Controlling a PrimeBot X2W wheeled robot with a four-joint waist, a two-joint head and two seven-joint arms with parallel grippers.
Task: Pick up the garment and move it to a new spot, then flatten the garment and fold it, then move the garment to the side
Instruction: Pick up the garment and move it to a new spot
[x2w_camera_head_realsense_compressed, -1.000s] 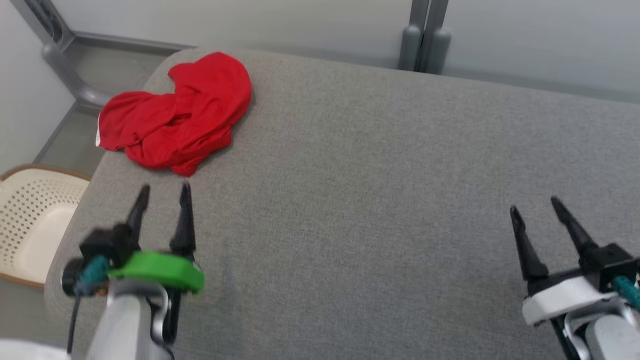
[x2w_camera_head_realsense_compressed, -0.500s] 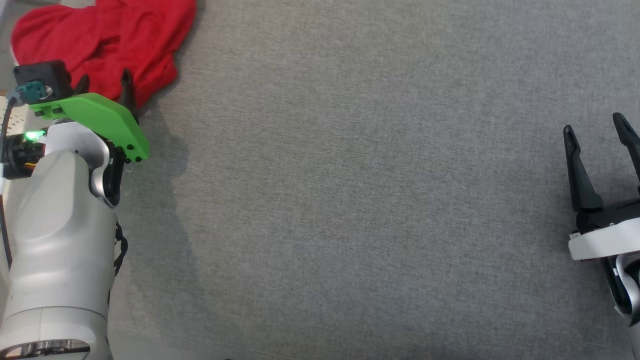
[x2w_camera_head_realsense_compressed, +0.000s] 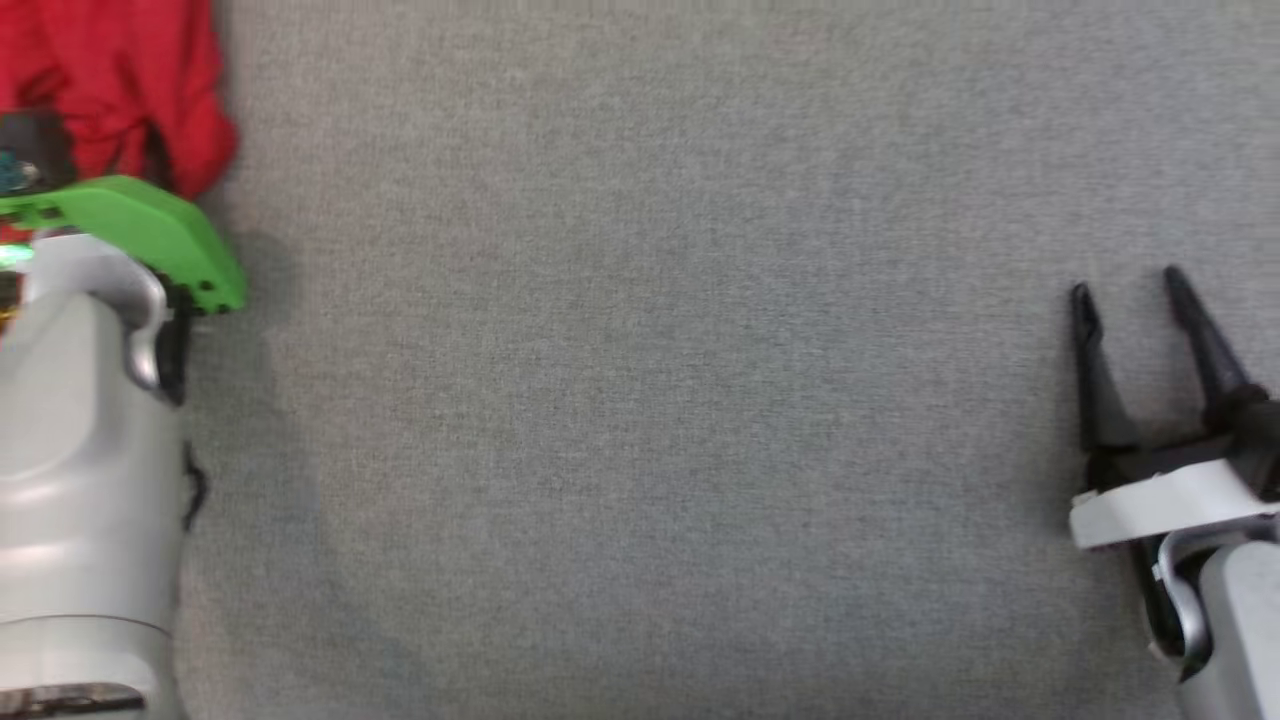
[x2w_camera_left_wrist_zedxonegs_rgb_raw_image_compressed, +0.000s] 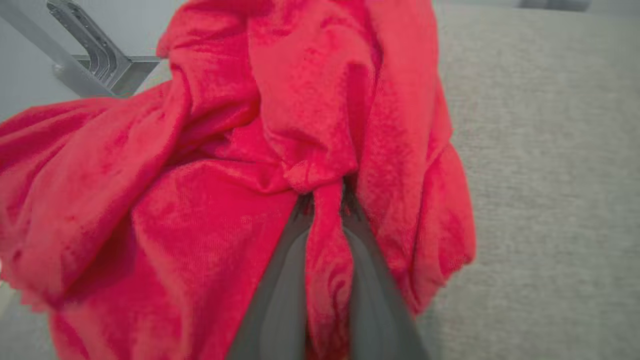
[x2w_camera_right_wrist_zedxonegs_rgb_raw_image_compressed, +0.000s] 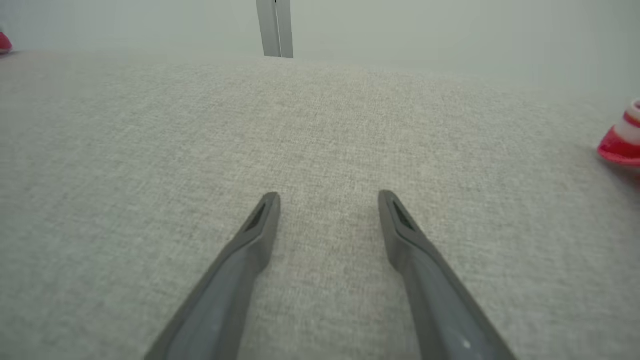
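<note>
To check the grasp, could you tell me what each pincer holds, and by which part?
The left pincer pinches a bunched fold of the red garment; the right pincer is open and empty.

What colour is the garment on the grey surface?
Red; the garment shows best in the left wrist view.

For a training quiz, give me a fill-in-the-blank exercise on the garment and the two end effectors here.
1. The crumpled garment is ____ in colour.
2. The left end effector pinches a fold of the ____.
3. The right end effector has its jaws ____ and holds nothing.
Missing words: red; garment; open.
</note>
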